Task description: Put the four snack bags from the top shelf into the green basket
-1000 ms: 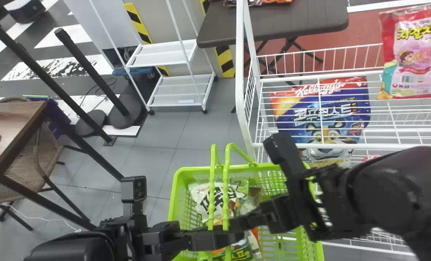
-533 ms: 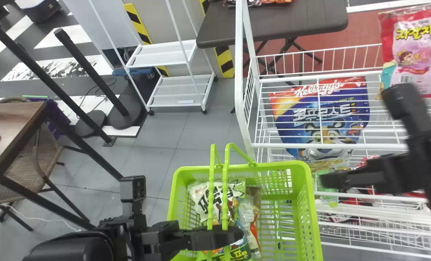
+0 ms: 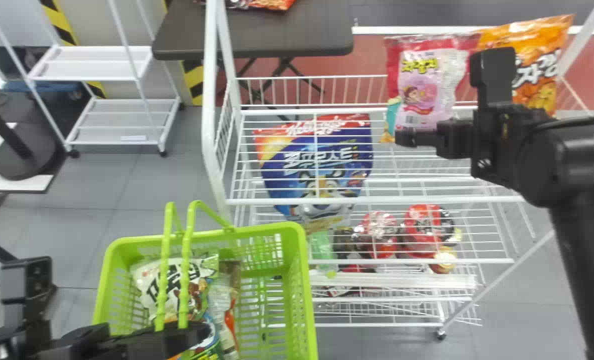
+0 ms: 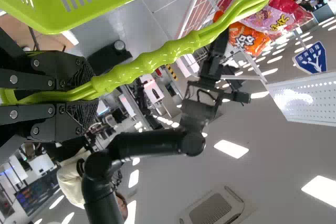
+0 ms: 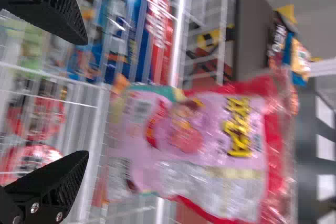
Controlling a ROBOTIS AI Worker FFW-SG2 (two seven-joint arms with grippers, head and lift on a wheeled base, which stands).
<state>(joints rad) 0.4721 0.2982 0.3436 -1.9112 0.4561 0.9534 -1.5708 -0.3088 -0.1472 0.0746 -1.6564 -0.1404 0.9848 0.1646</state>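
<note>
Pink snack bag (image 3: 422, 85) straight ahead of the right gripper (image 3: 402, 136), whose fingers are spread

A white wire rack (image 3: 211, 100) fills the right half of the head view. Beneath its top shelf (image 3: 377, 201), toward the left end, a blue cereal bag (image 3: 317, 160) shows through the wires, and red round packs (image 3: 422, 230) sit lower down, with a green pack (image 3: 321, 247) to their left. Behind the rack is a dark table (image 3: 277, 32) with snack packets (image 3: 272, 4) on it; a white cart (image 3: 92, 65) stands to the left of that.

The green basket (image 3: 297, 240) is in front of the rack's left end, with a white snack bag (image 3: 149, 285) and other packs inside. Its raised handles (image 3: 164, 280) cross over those packs, and the left gripper (image 3: 194, 337) is clamped on them.

The pink bag stands upright at the top shelf's back edge, right of the middle. An orange snack bag (image 3: 537, 90) is just beside it, toward the back right corner, partly hidden by the right arm. The right gripper's tips are near the pink bag's lower part; its wrist view has the bag beyond the parted fingers (image 5: 63, 187), with nothing held between them.
</note>
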